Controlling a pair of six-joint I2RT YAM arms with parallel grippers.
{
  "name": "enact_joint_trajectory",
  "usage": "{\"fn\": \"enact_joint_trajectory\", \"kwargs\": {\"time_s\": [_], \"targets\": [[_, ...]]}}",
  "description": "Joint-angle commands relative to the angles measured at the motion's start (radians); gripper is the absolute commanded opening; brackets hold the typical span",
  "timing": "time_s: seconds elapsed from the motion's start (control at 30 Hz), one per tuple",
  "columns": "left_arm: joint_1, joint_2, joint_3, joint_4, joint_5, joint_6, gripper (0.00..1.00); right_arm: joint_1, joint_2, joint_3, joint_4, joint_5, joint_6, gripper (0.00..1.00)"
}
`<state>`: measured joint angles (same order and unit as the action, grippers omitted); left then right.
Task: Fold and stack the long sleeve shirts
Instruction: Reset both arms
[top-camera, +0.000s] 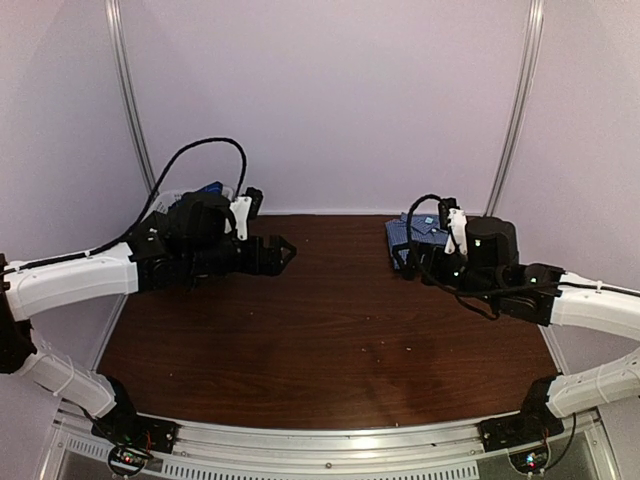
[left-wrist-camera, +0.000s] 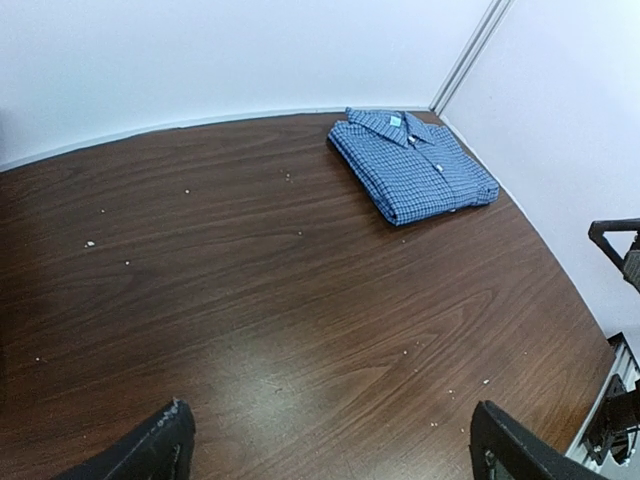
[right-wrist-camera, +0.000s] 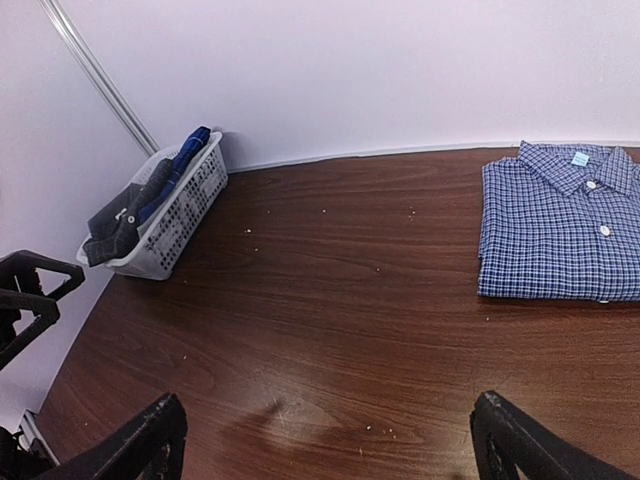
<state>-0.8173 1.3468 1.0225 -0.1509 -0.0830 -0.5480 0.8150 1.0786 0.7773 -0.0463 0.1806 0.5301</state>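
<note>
One folded long sleeve shirt (top-camera: 412, 231), blue-and-white checked with collar and white buttons, lies at the table's far right; it also shows in the left wrist view (left-wrist-camera: 411, 167) and the right wrist view (right-wrist-camera: 558, 226). My left gripper (top-camera: 283, 252) hovers open over the left half of the table, far from the shirt, its jaws wide with only wood between them (left-wrist-camera: 335, 450). My right gripper (top-camera: 412, 266) hangs open just in front of the shirt, nothing between its jaws (right-wrist-camera: 330, 440). The right arm partly covers the shirt in the top view.
A white lattice basket (right-wrist-camera: 185, 205) stands at the far left corner against the wall, with dark blue and grey cloth sticking out of it. The brown wooden table (top-camera: 330, 330) is speckled with small crumbs. White walls close in the back and sides.
</note>
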Motion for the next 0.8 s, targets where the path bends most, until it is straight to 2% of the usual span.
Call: {"fn": "enact_joint_trajectory", "kwargs": {"time_s": [0.0, 0.3, 0.77], "targets": [[0.001, -0.027, 0.042, 0.016, -0.032, 0.030, 0.98, 0.004, 0.015, 0.017, 0.009, 0.024, -0.001, 1.00], [0.001, -0.034, 0.049, 0.017, -0.044, 0.039, 0.98, 0.004, 0.049, 0.046, -0.010, 0.054, 0.021, 1.00], [0.003, -0.029, 0.053, 0.026, -0.049, 0.054, 0.98, 0.005, 0.015, 0.017, 0.016, 0.063, 0.031, 1.00]]}}
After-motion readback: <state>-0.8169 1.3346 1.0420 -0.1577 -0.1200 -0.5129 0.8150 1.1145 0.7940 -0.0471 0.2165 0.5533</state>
